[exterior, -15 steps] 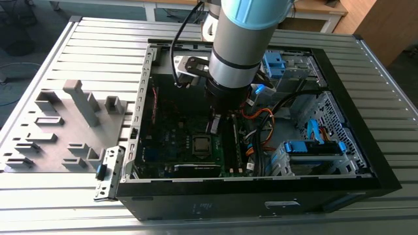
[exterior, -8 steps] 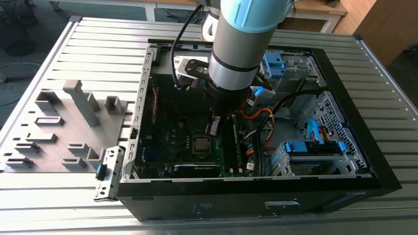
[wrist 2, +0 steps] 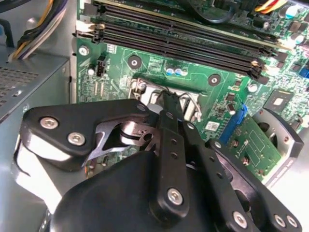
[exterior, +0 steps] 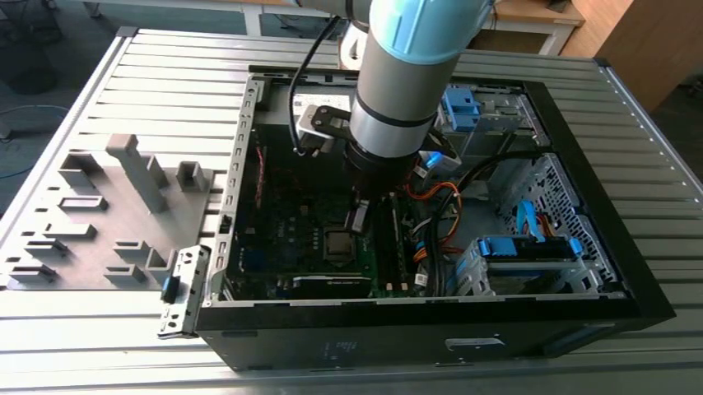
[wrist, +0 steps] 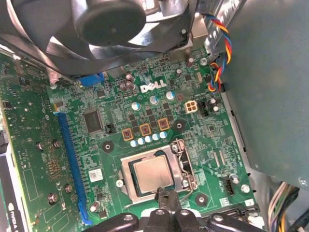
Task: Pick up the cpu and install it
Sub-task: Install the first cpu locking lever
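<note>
The cpu [wrist: 152, 173] is a silver-grey square lying flat in its socket on the green motherboard [wrist: 145, 111], with the metal socket frame [wrist: 186, 166] around it. In the first wrist view my gripper [wrist: 165, 195] hangs just over the socket's edge, beside the cpu. Its fingers are shut together and hold nothing. In the second wrist view the black fingers [wrist 2: 170, 128] taper to a point over the socket [wrist 2: 186, 104]. In the exterior view the gripper [exterior: 358, 218] reaches down into the open computer case [exterior: 593, 206], just above the cpu [exterior: 341, 243].
Black memory slots [wrist 2: 183, 41] run beside the socket. A case fan [wrist: 111, 19], coloured cables [wrist: 219, 53] and a graphics card [wrist: 24, 159] crowd the board. Blue drive bays [exterior: 525, 247] sit at the exterior view's right. A grey parts fixture [exterior: 110, 214] lies outside the case.
</note>
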Controlling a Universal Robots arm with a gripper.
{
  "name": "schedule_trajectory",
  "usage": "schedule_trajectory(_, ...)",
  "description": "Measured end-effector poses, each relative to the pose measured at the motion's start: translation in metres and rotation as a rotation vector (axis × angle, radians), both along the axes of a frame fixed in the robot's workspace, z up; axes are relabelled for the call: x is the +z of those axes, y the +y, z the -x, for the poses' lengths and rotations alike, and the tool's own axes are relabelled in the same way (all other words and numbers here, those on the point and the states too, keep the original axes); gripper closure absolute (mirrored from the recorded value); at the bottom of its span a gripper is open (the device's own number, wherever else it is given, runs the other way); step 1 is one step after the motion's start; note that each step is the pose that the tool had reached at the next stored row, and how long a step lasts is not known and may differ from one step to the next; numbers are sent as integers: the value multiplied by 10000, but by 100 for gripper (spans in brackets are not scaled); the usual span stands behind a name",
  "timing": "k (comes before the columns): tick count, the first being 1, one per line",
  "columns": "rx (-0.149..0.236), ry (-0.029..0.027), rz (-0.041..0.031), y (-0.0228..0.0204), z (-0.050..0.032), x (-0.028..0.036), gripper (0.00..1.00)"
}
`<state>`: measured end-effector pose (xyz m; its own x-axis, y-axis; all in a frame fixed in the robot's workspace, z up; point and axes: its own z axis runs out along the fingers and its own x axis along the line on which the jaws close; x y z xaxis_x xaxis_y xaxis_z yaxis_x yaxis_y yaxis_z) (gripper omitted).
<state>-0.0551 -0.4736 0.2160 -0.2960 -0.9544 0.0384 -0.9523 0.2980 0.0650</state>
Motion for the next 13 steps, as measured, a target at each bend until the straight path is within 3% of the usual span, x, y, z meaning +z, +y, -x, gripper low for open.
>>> schedule_trajectory(13, -186, -2, 177, -30, -5, -75, 89)
